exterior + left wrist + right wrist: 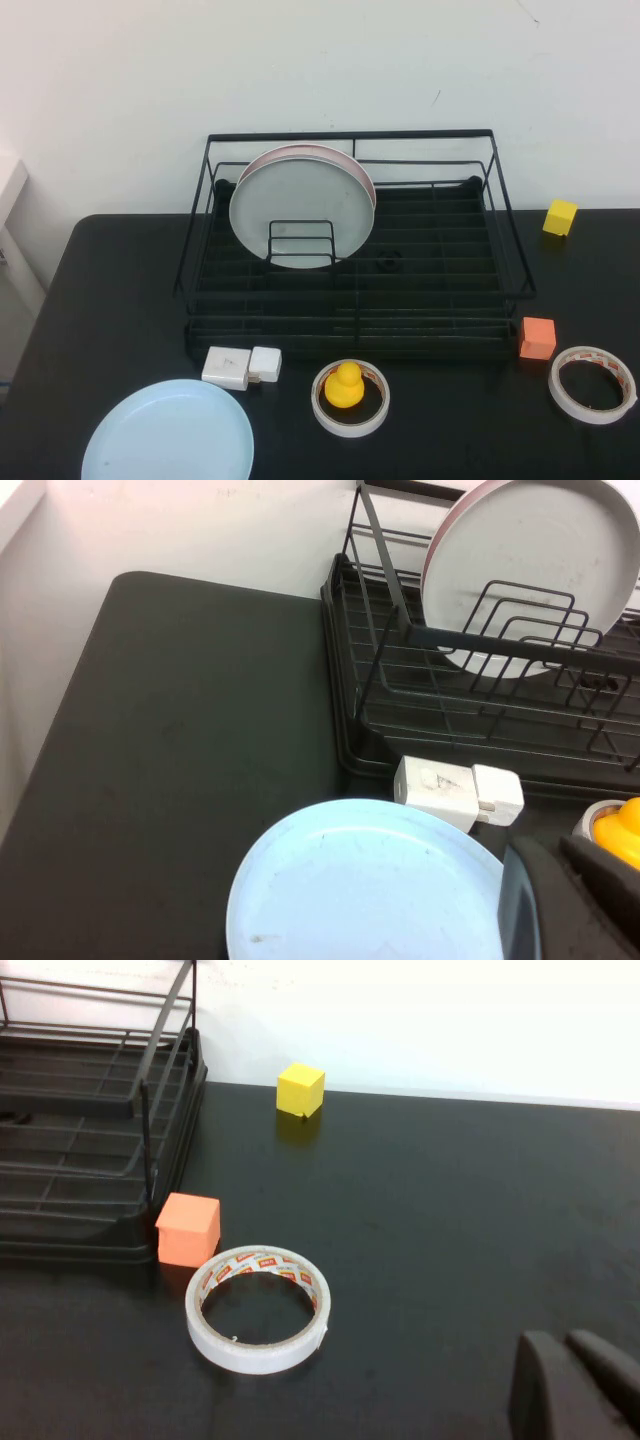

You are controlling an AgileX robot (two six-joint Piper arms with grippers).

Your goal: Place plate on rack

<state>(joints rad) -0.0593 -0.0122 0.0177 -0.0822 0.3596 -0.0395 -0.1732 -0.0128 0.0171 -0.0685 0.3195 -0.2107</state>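
Note:
The light blue plate (168,432) lies flat on the black table at the front left, in front of the black wire rack (350,134). It also shows in the left wrist view (370,890), below the rack (520,645). My left gripper (553,852) hovers high up, well short of the plate, shut and empty. My right gripper (562,1340) is shut and empty above bare table at the front right, apart from the rack's right end (80,1250). Neither gripper shows in the high view.
A grey-white plate (300,205) stands in the rack with a pink-rimmed plate (355,163) behind it. A white block (240,366), a yellow duck (346,384) inside a tape roll (350,420), an orange cube (537,338), another tape roll (592,385) and a yellow cube (560,217) lie around.

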